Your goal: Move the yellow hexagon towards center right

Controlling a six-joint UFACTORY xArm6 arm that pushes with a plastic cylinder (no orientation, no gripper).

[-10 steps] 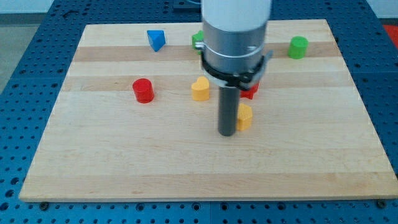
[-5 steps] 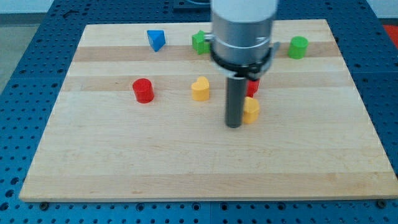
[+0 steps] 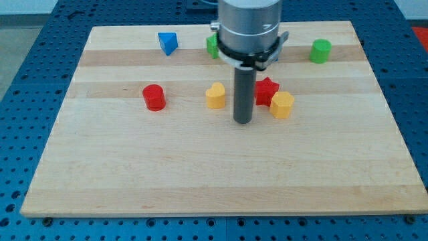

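Yellow hexagon (image 3: 281, 105) has slid rightward, now apart at three o'clock of my gripperless tip (image 3: 243, 122), needing further pushing.

My tip (image 3: 243, 122) rests on the wooden surface (image 3: 200, 174), which carries a red cylinder (image 3: 154, 98), yellow heart (image 3: 215, 96), red star (image 3: 267, 90), yellow hexagon (image 3: 281, 105), blue triangle (image 3: 168, 43), and green cylinder (image 3: 320, 51).

On the pale wooden board (image 3: 200, 167), my tip (image 3: 243, 122) stood between the yellow heart-shaped block (image 3: 215, 96) and the yellow hexagon (image 3: 281, 105), touching neither.
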